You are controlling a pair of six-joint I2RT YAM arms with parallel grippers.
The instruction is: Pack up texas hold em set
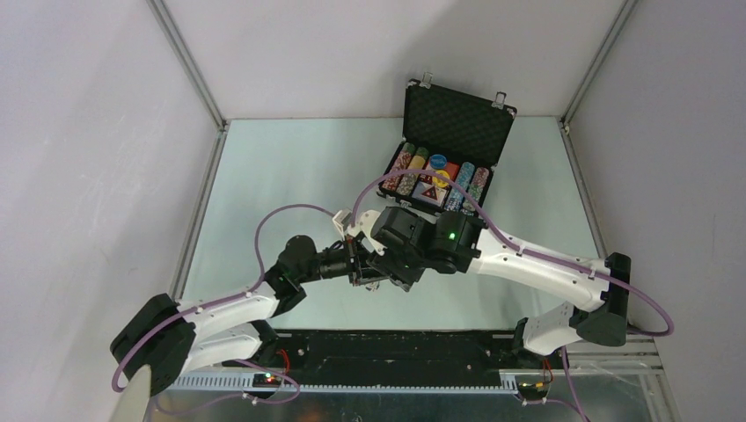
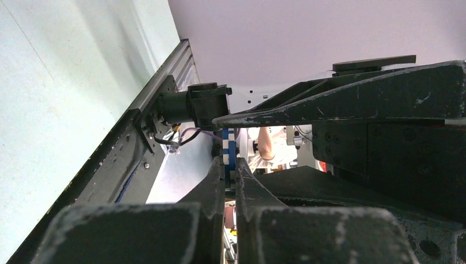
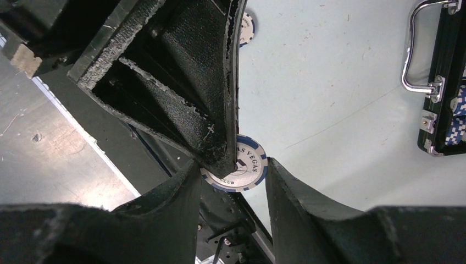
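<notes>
The black briefcase [image 1: 457, 119] of the texas hold em set stands open at the back of the table, with rows of chips, discs and a card deck in its tray [image 1: 437, 183]. Its silver handle [image 3: 416, 52] shows in the right wrist view. In mid-table the two grippers meet above the surface. My left gripper [image 2: 231, 165] is shut on the flat faces of a blue-and-white poker chip [image 2: 229, 144]. The same poker chip [image 3: 251, 163] sits between the fingers of my right gripper [image 3: 233, 168], which touch its rim. Another chip [image 3: 247, 27] lies loose on the table.
White walls and metal frame posts enclose the table on three sides. The black base rail [image 1: 387, 347] with both arm mounts runs along the near edge. Purple cables [image 1: 290, 215] loop over the arms.
</notes>
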